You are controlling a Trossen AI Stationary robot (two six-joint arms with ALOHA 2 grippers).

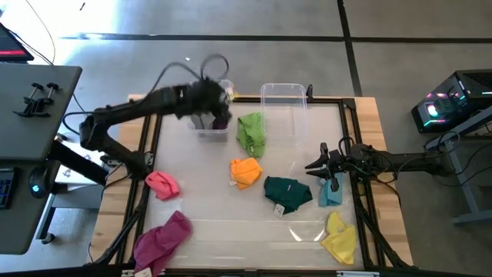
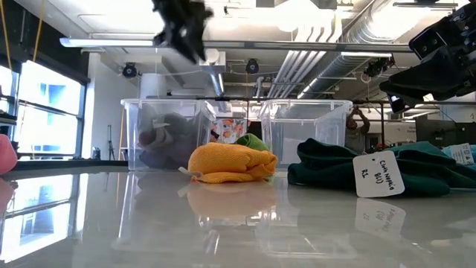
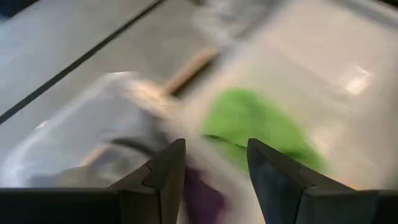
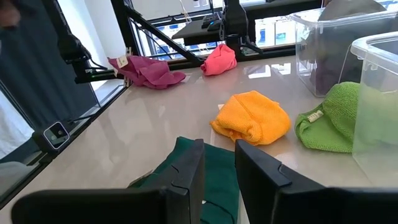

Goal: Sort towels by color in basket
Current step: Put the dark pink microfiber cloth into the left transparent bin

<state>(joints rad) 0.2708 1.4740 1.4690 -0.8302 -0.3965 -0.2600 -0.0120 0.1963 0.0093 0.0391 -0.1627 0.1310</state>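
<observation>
- Towels, small soft cloths, lie spread over the pale glossy surface [image 1: 215, 231]: a magenta one [image 1: 161, 238] at the near left, a pink one [image 1: 163, 184] farther in, an orange one [image 1: 245, 171] in the middle, a dark green one [image 1: 287, 192] just right of it with a white tag, a yellow one [image 1: 339, 237] at the near right.
- A light green towel [image 1: 251, 132] rests between the two clear plastic bins, against the right bin.
- The left bin holds dark cloths, grey and purple as far as one can tell; the right clear bin [image 1: 283, 104] shows none.
- The left gripper [image 1: 214, 108] hangs over the left bin, fingers parted and holding nothing.
- The right gripper [image 1: 324, 168] hovers at the surface's right side above a light blue towel [image 1: 330, 191], beside the dark green one; its fingers stand slightly apart with nothing between them.
</observation>
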